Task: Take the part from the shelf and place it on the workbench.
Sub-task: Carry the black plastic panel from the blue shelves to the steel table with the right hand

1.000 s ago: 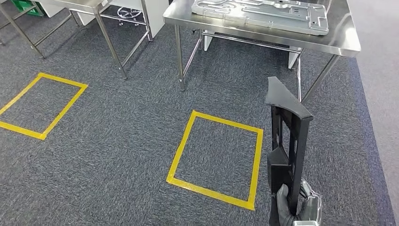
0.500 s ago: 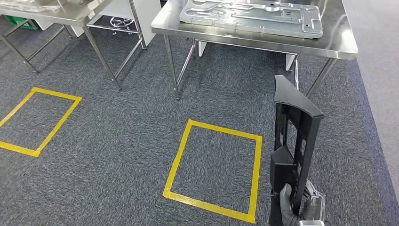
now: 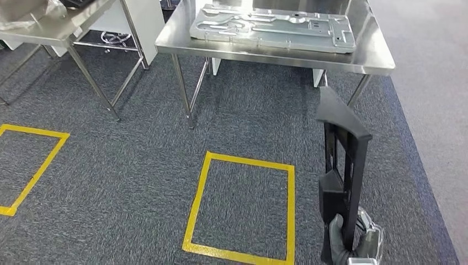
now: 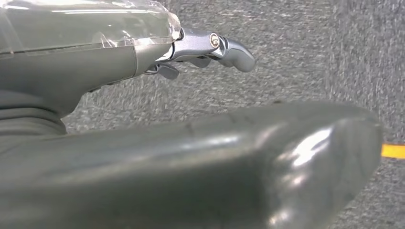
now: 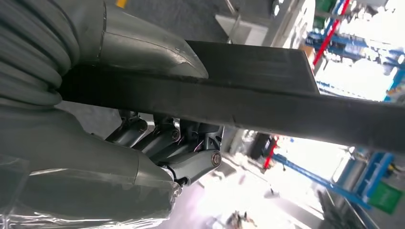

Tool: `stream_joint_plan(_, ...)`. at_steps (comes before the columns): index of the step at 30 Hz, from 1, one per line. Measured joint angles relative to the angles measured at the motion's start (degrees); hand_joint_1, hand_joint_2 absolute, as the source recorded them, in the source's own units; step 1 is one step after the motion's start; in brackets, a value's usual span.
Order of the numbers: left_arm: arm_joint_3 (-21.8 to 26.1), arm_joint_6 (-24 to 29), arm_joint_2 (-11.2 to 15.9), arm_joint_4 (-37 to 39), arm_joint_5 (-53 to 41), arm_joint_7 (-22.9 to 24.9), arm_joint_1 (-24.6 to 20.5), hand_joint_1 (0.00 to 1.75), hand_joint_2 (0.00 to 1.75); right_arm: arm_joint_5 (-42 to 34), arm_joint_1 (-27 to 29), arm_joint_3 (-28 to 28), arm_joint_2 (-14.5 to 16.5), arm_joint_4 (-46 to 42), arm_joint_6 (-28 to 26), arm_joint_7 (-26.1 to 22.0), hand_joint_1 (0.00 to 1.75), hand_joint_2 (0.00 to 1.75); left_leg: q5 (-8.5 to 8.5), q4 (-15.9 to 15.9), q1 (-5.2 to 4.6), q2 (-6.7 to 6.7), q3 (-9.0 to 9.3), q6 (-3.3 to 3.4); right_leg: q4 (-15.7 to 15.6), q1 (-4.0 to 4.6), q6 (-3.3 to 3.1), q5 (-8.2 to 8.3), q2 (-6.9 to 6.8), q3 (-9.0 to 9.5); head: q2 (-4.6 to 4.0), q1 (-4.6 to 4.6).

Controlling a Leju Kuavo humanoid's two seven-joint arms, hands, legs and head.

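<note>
The fingers (image 5: 162,138) of the right hand (image 3: 353,243) are curling around the lower end of the black part (image 3: 341,165), with the thick grey thumb (image 5: 143,45) pressing on its opposite face, so the hand is clamping the part. In the head view the right hand is sitting at the lower right of the frame, and the part is standing nearly upright above it, rising toward the middle right of the frame. The part is a long black frame with open slots and a wedge-shaped top end.

The left hand (image 4: 205,47) is holding nothing; its fingers are lying extended over the grey carpet (image 3: 121,182).

A yellow tape square (image 3: 242,207) is lying on the carpet at the lower centre of the head view, just to the left of the part. A second yellow tape outline (image 3: 33,160) is showing at the left edge.

A steel tabletop (image 3: 370,52) is standing at the upper centre of the frame, carrying a flat grey metal panel (image 3: 273,25). Another steel tabletop (image 3: 60,27) is standing at the upper left.
</note>
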Motion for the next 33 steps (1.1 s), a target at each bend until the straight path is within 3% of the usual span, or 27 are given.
stream_joint_plan(2,0.1,0.0,0.0,0.0,-0.1,0.0,0.1,0.00,0.00,0.7,-0.2,0.0,0.0,0.0,-0.6,0.5,1.75,1.75,-0.79,0.0,-0.01,0.26,0.54,-0.01,5.1,-0.24,0.31,-2.48,-0.47,-4.44,0.00,0.04)
stream_joint_plan(3,0.1,-0.1,0.0,0.0,-0.2,0.0,0.2,0.00,0.00,1.2,-0.2,0.0,0.0,0.0,-0.9,0.9,1.75,1.75,-1.26,0.0,-0.01,0.34,0.97,-0.06,5.7,-0.35,0.46,-2.75,-0.55,-5.79,0.00,0.05)
stream_joint_plan(4,0.1,-0.1,0.0,0.0,-0.2,0.0,0.2,0.00,0.00,1.7,-0.2,0.1,0.0,0.0,-1.4,1.2,1.75,1.75,-1.75,0.0,0.00,0.41,1.54,-0.13,4.5,-0.44,0.58,-1.84,-0.62,-6.20,0.00,0.07)
stream_joint_plan(6,0.2,-0.2,0.0,0.0,-0.4,0.0,0.3,0.00,0.00,2.5,-0.2,0.2,0.0,0.0,-2.3,1.8,1.75,1.75,-2.84,0.0,0.03,0.55,2.79,-0.37,-1.6,-0.47,0.52,3.17,-0.89,-4.90,0.00,0.08)
stream_joint_plan(8,0.3,-0.2,0.0,0.0,-0.5,0.0,0.2,0.00,0.00,2.9,-0.3,0.4,0.0,0.2,-3.1,2.1,1.75,1.75,-3.80,-0.2,-0.04,0.66,3.68,-0.91,-6.1,-0.14,0.01,6.63,-1.32,-3.98,0.01,0.08)
stream_joint_plan(9,0.4,-0.2,0.1,0.0,-0.6,0.0,0.2,0.00,0.00,3.1,-0.4,0.4,0.0,0.2,-3.5,2.3,1.75,1.75,-4.10,-0.3,-0.09,0.74,4.20,-1.28,-6.9,0.00,-0.42,7.16,-1.45,-3.89,0.01,0.10)
stream_joint_plan(12,0.4,-0.2,0.3,0.0,-1.0,0.1,0.0,0.00,0.00,3.5,-0.6,0.6,0.0,0.3,-5.4,3.4,1.75,1.75,-3.98,0.9,-0.20,0.88,4.97,-2.20,-7.8,-0.14,-1.70,6.40,-1.13,-2.47,0.01,0.16)
stream_joint_plan(14,0.5,-0.2,0.4,0.0,-1.3,0.1,-0.2,0.00,0.00,3.8,-1.1,0.6,0.0,0.3,-7.1,4.7,1.75,1.75,-4.30,5.9,-0.11,0.89,2.32,-2.65,-8.3,-0.35,-2.33,5.67,-1.01,-0.81,0.01,0.01)
stream_joint_plan(17,0.5,-0.3,0.6,0.0,-1.9,0.2,-0.2,0.00,0.00,1.9,-2.3,0.4,-0.1,0.3,-8.8,7.2,1.75,1.75,-8.43,15.3,0.02,0.90,-5.01,-3.12,-8.5,-0.38,-2.63,4.05,-0.73,1.14,0.00,-0.12)
stream_joint_plan(18,0.5,-0.3,0.6,0.0,-2.2,0.3,-0.1,0.00,0.00,0.5,-2.9,0.2,-0.2,0.3,-9.2,7.9,1.75,1.75,-9.55,16.3,0.03,0.90,-6.79,-3.13,-8.5,-0.39,-2.60,3.41,-0.55,1.91,0.00,-0.13)
stream_joint_plan(19,0.5,-0.3,0.7,0.0,-2.4,0.3,-0.1,0.00,0.00,-0.8,-3.5,-0.1,-0.3,0.3,-9.5,8.5,1.75,1.75,-9.56,15.5,0.04,0.90,-7.77,-3.08,-8.5,-0.40,-2.51,2.72,-0.40,2.81,0.00,-0.12)
stream_joint_plan(20,0.5,-0.3,0.8,0.0,-2.5,0.3,-0.1,0.00,0.00,-2.0,-4.1,-0.6,-0.5,0.2,-9.8,8.9,1.75,1.75,-8.13,13.1,0.03,0.90,-8.05,-2.93,-8.6,-0.41,-2.40,1.96,-0.30,3.81,0.00,-0.13)
stream_joint_plan(23,0.5,-0.4,1.0,0.0,-2.8,0.3,0.0,0.00,0.00,-3.8,-6.0,-1.8,-1.1,-0.3,-10.5,9.3,1.75,1.75,0.84,4.7,-0.35,0.94,-7.31,-2.00,-8.6,-0.37,-1.72,-0.27,-0.06,6.22,0.00,-0.08)
stream_joint_plan(24,0.5,-0.4,1.0,0.0,-2.8,0.3,0.0,0.00,0.00,-4.0,-6.4,-2.1,-1.3,-0.4,-10.5,9.3,1.75,1.75,2.51,3.6,-0.58,0.95,-7.08,-1.66,-8.8,-0.38,-1.34,-0.77,0.04,6.77,0.00,-0.05)
stream_joint_plan(26,0.5,-0.4,1.1,0.0,-2.8,0.3,-0.2,0.00,0.00,-4.1,-6.9,-2.6,-1.6,-0.8,-10.5,9.4,1.75,1.75,2.35,2.9,-0.79,0.89,-6.07,-0.89,-8.4,-0.38,-0.39,-0.42,0.12,7.31,0.00,-0.06)
stream_joint_plan(28,0.5,-0.4,1.1,0.0,-2.8,0.3,-0.4,0.00,0.00,-4.1,-7.3,-2.7,-1.9,-1.1,-10.6,9.4,1.75,1.75,2.16,1.4,-0.63,0.81,-4.29,-0.09,-5.2,-0.46,0.33,1.12,-0.12,6.13,0.00,0.04)
stream_joint_plan(30,0.5,-0.5,1.1,0.0,-2.9,0.2,-0.6,0.00,0.00,-4.4,-7.7,-2.9,-2.2,-1.2,-11.3,9.2,1.75,1.75,1.61,0.1,-0.43,0.77,-2.27,0.44,0.9,-0.54,0.66,0.93,-0.35,2.08,0.00,0.18)
stream_joint_plan(32,0.5,-0.5,1.1,0.0,-3.3,0.2,-0.6,0.00,0.00,-5.1,-8.3,-3.4,-2.6,-1.3,-13.0,9.6,1.75,1.75,0.56,-0.6,-0.37,0.67,-0.46,0.62,5.6,-0.58,0.97,-2.30,-0.43,-2.70,0.00,0.23)
stream_joint_plan(33,0.4,-0.6,1.1,0.0,-3.6,0.3,-0.6,0.00,0.00,-5.6,-9.0,-3.9,-3.1,-1.3,-14.2,10.1,1.75,1.75,-0.12,-0.8,-0.37,0.62,0.52,0.58,6.1,-0.61,1.12,-4.04,-0.48,-4.46,0.00,0.24)
